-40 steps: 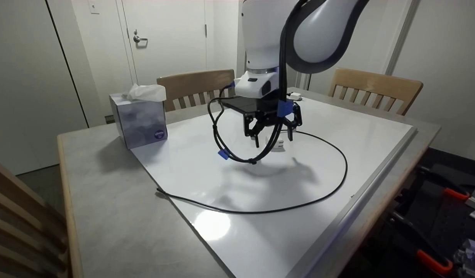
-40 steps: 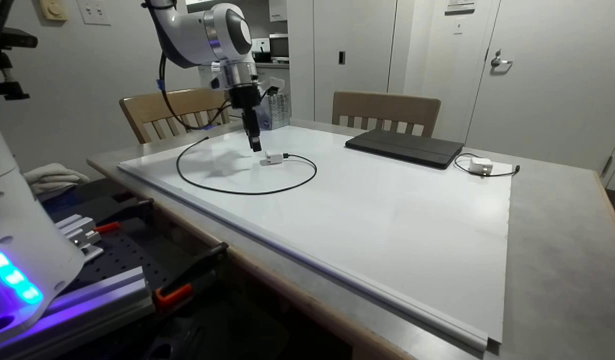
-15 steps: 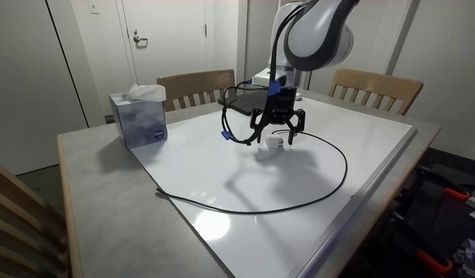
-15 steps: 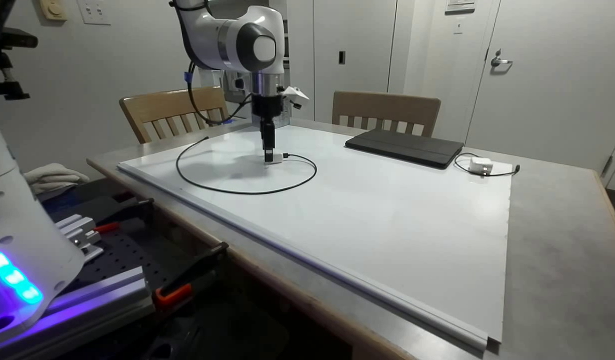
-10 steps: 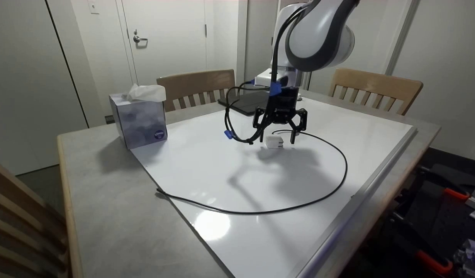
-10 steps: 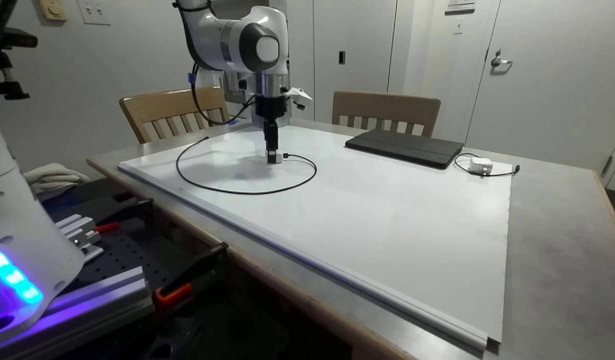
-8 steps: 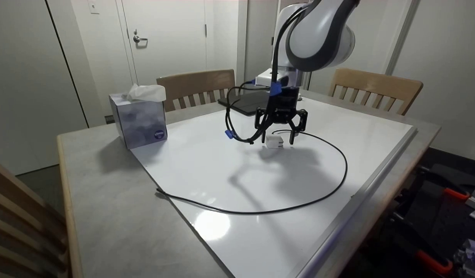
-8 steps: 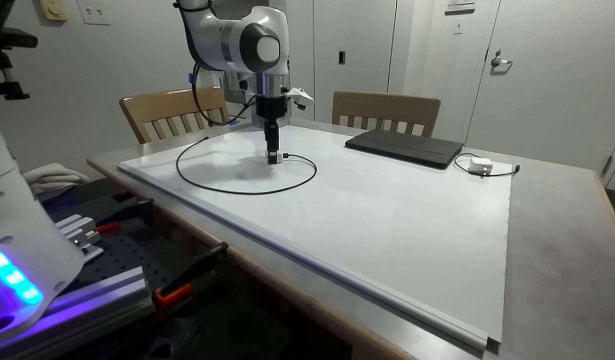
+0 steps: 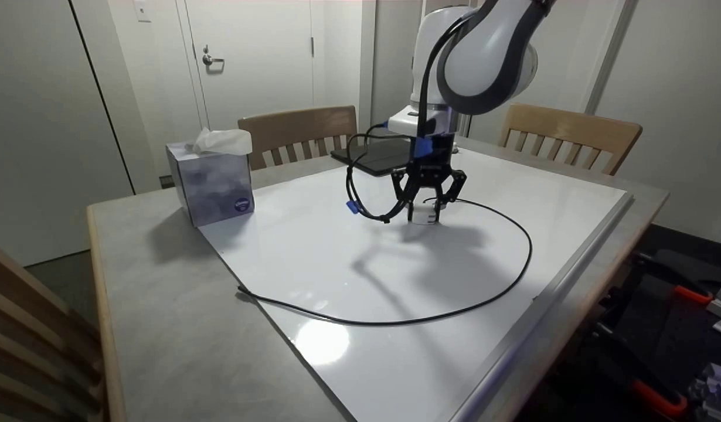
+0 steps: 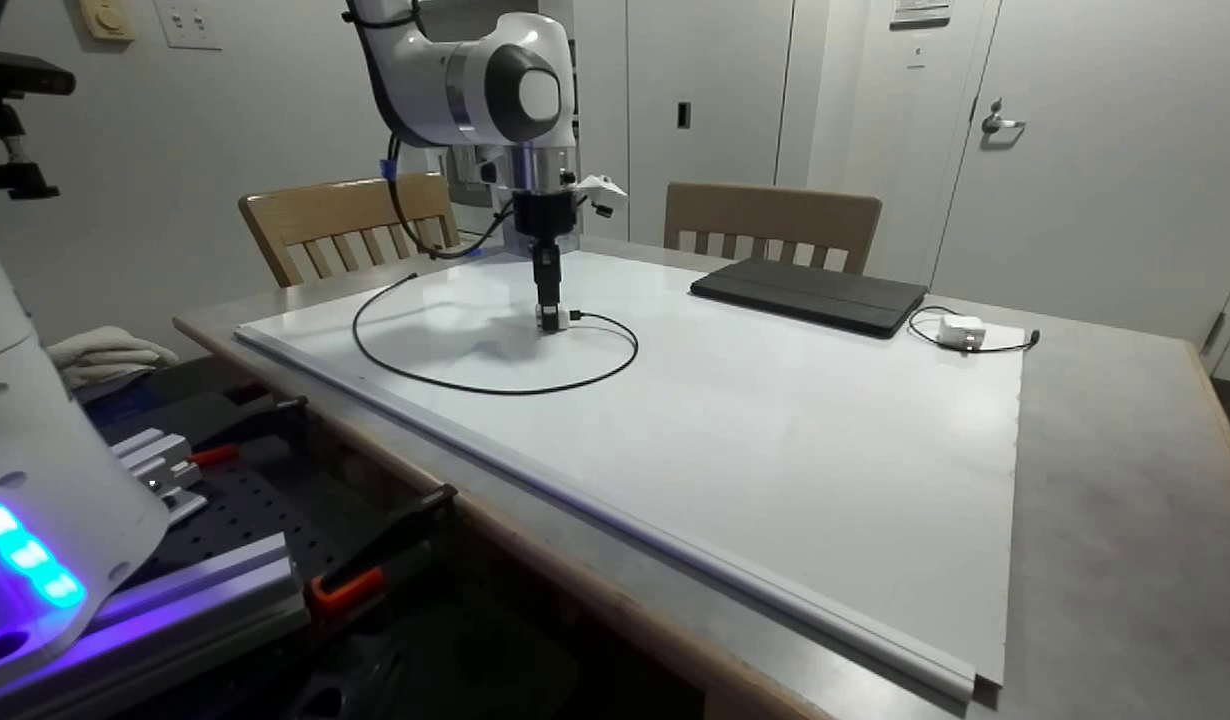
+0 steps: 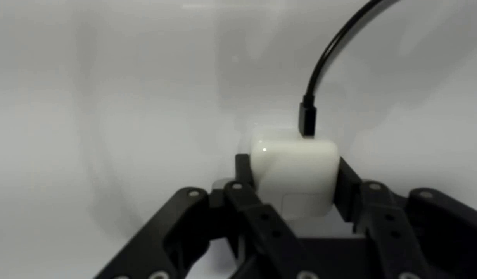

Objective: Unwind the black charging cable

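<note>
In the wrist view, close up, the black two-fingered end effector (image 11: 294, 176) is closed around a glossy white plastic charger block (image 11: 296, 166), one finger touching each side. A small black rectangular plug (image 11: 308, 118) sits in one end of the block, and from it the long, thin black charging cable (image 11: 327, 50) curves away.

Farther out, the cable lies in one wide, uncrossed arc over the glossy white board (image 9: 313, 252) on the grey desk (image 9: 161, 316), its free tip (image 9: 241, 288) just past the board's edge. It looks largely unwound; probably only straightening remains.

The cord should prove light and springy, apt to keep its bend. The block, likely the heavier part, looks hard and smooth and could slip or twist; pulling by it may strain the plug. A low pinch on the cord just behind the free tip seems better for drawing it straight.

Well apart lie a flat dark rectangular case (image 10: 810, 295) and a second white charger (image 10: 962, 332) with its own looped black cord (image 10: 1005, 350).
</note>
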Controlling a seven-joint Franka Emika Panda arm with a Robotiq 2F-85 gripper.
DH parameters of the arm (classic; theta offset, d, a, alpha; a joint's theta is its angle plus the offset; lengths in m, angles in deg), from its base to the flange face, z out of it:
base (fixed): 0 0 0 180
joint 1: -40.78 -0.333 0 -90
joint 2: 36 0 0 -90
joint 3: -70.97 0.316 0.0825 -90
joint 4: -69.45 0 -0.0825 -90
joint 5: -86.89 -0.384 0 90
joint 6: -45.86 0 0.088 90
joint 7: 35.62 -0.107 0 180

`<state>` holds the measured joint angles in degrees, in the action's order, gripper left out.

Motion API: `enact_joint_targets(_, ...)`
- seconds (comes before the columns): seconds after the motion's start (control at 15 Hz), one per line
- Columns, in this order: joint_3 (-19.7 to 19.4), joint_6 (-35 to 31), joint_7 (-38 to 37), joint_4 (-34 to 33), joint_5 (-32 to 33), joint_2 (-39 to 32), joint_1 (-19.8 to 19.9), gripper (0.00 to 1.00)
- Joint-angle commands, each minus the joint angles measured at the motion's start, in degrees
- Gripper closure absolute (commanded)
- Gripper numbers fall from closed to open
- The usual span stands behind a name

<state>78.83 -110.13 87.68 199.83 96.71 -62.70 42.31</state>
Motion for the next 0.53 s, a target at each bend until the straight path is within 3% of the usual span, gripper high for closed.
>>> enact_joint_targets(0.0, -1.7, 1.4, -9.1, -0.5, -1.2, 0.4, -0.8, 0.74)
enact_joint_targets(0.07, 0.1, 0.4, -6.0, -0.2, 0.3, 0.0, 0.2, 0.74)
enact_joint_targets(0.13, 0.0, 0.4, -6.8, -0.2, 0.5, 0.0, 0.2, 0.49)
enact_joint_targets(0.27, 0.0, 0.4, -6.8, -0.2, 0.5, 0.0, 0.3, 0.49)
enact_joint_targets(0.33, 0.1, 0.4, -6.8, -0.2, 0.5, 0.0, 0.2, 0.74)
enact_joint_targets(0.47, -1.8, 2.3, -12.3, -1.9, 0.7, -0.5, -1.9, 0.74)
